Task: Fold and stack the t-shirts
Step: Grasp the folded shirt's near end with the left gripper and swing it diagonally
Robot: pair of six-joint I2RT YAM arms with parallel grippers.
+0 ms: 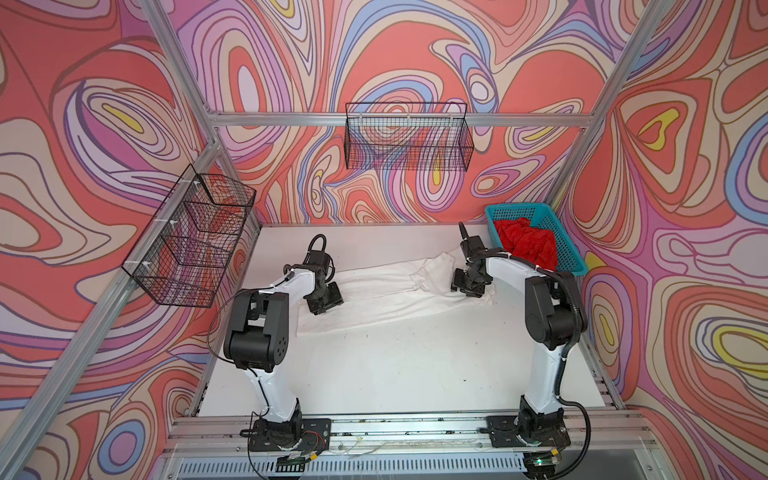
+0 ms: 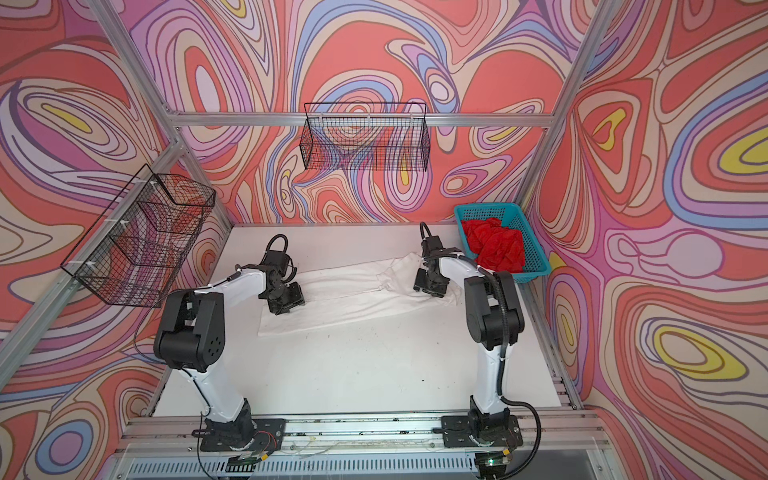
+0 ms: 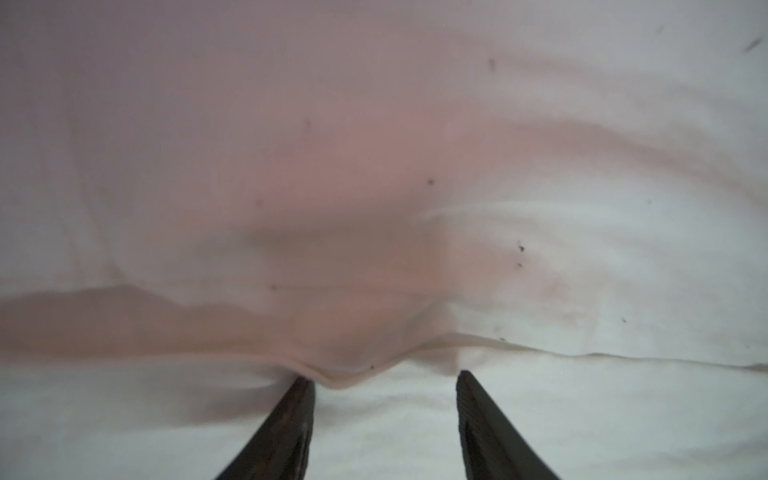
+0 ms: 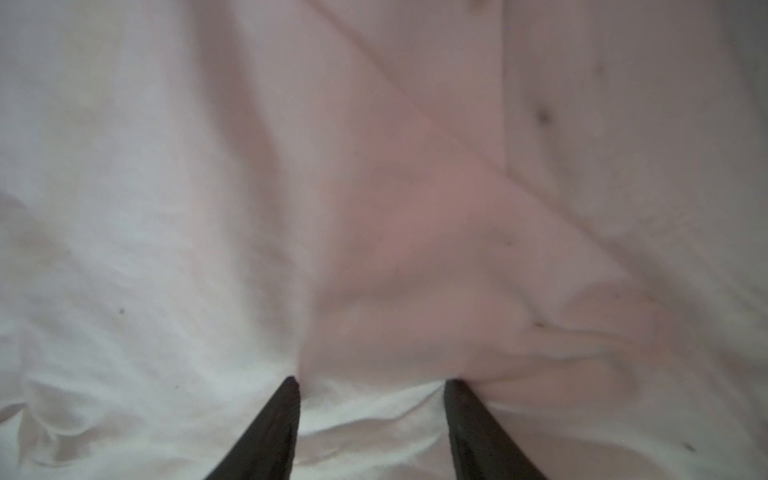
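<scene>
Across the bench (image 1: 374, 374) the white t-shirt (image 1: 374, 291) runs lengthwise between both spread end effectors, left end effector (image 3: 384, 376) at one end, right end effector (image 4: 370, 380) at the other, neither pinching cloth.

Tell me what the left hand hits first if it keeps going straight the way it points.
Most likely the large white cloth t-shirt directly under it. The left hand points down with its jaws apart, fingertips at a raised fold edge of that cloth. Whether they already touch it is unclear.

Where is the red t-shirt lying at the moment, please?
In both top views the red t-shirt lies crumpled inside the teal basket at the table's far right corner, just beyond the right arm.
</scene>
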